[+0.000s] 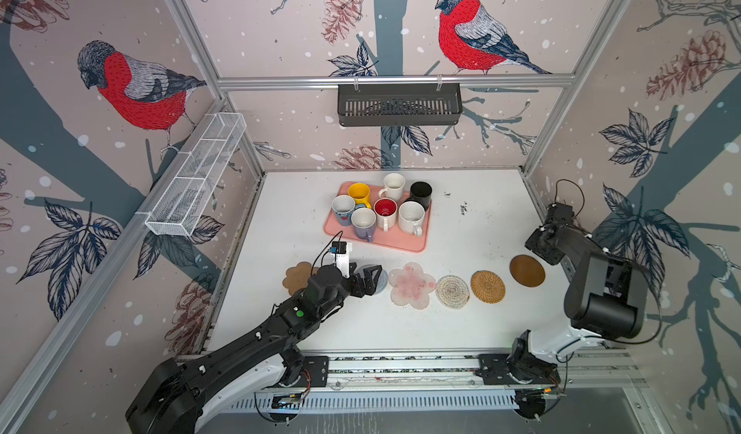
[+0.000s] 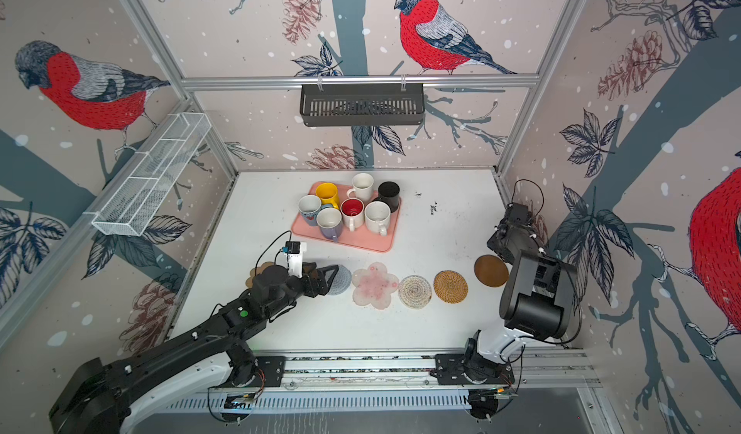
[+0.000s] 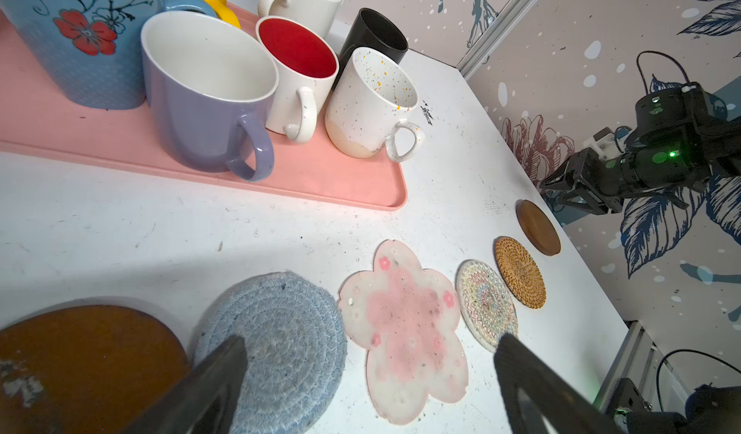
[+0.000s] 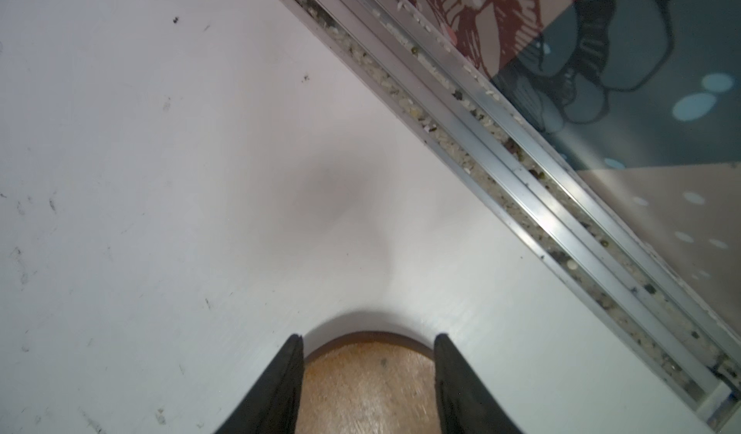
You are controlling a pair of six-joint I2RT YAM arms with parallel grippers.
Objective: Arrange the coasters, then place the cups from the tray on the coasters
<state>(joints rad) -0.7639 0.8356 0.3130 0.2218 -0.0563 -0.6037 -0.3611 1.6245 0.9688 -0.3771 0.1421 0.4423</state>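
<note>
Near row 1st: 7 mats show in a line across the table [image 1: 361,331]. Left to right they are the tan mat [image 1: 296,279] (partly under the left arm [image 1: 256,340]), round dark brown mat, grey-blue mat [image 3: 280,331], pink flower mat [image 1: 412,285], cream rope mat [image 1: 452,291], golden rattan mat [image 1: 487,286] and brown disc [image 1: 527,270]. The disc sits a bit farther back than the rest.

The left gripper [image 1: 377,280] hovers over the grey-blue mat, its fingers [image 3: 224,372] spread wide and pinching nothing. The right gripper [image 4: 369,338] is at the right end, fingers [image 4: 280,384] approx. half spread. An edge of the brown disc shows between and below them. The disc lies flat and looks unheld.

Farther back, left of centre, is the pink tray [image 1: 401,243] w/ all 7 mugs [image 1: 385,209] on it, none on a mat yet.

Key relation, as I judge it: the tray lies straight beyond the left gripper and well apart from the right one, so the left arm is nearer. The lavender mug [image 1: 364,222] stands upright at the tray's near edge, handle toward the near side. It's prob. the 1st mug the left fingers meet going far.
</note>
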